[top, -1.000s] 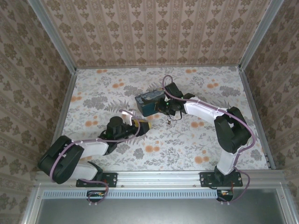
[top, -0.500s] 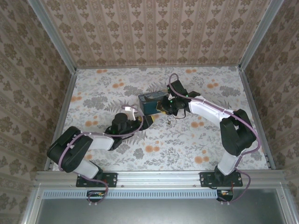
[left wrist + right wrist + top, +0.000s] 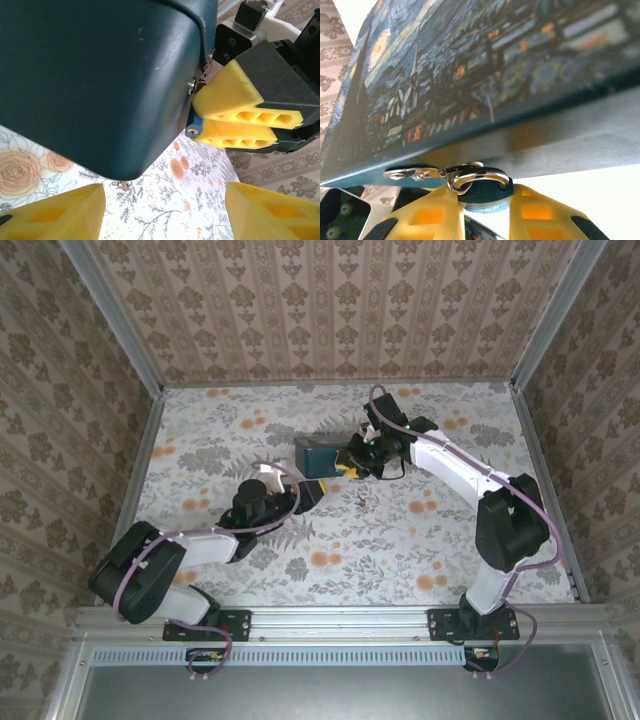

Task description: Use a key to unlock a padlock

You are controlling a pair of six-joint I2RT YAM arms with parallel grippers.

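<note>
The left tool (image 3: 318, 489) has advanced right up to the box (image 3: 318, 453).

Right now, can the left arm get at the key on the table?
Probably yes: the key lies uncovered on the table just ahead of the open left end effector, nothing between them.

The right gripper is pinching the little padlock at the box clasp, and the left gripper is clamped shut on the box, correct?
Not quite: the left gripper is open, jaws wide apart with nothing between them, as the left wrist view shows. The right gripper does pinch the padlock at the box clasp.
</note>
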